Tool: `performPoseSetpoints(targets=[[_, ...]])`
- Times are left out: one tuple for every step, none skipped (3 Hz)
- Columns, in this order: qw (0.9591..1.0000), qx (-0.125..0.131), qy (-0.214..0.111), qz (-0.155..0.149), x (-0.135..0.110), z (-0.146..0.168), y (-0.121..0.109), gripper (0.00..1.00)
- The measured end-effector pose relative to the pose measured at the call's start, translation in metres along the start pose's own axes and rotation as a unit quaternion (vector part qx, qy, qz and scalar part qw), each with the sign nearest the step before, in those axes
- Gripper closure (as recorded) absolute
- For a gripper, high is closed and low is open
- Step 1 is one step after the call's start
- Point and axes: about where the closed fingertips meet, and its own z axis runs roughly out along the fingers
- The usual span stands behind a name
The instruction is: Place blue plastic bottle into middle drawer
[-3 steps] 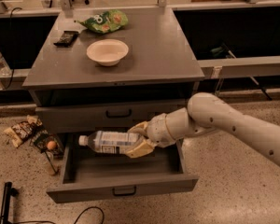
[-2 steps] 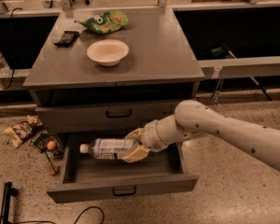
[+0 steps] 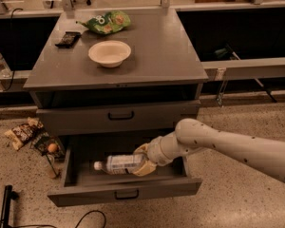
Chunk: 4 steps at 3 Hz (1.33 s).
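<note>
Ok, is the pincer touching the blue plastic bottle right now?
Touching. The camera view shows the pincer closed around the blue plastic bottle at its base end, inside the open middle drawer.

The middle drawer [image 3: 126, 194] stands pulled out, open from above. The gripper [image 3: 143, 161] sits inside, jaws clasped on the blue plastic bottle [image 3: 118, 163], and the arm [image 3: 228, 144] blocks the right side. Left of the cap, floor lies bare.
</note>
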Motion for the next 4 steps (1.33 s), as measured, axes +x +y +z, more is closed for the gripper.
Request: performPoseSetpoints(targets=[[0.9997, 0.010, 0.020, -0.008, 0.048, 0.025, -0.010, 1.00], [0.9987, 0.033, 0.032, -0.021, 0.068, 0.039, -0.025, 1.00], [0.9974, 0.050, 0.035, -0.038, 0.074, 0.052, -0.045, 0.85], [0.9972, 0.051, 0.036, -0.041, 0.080, 0.064, -0.057, 0.63]])
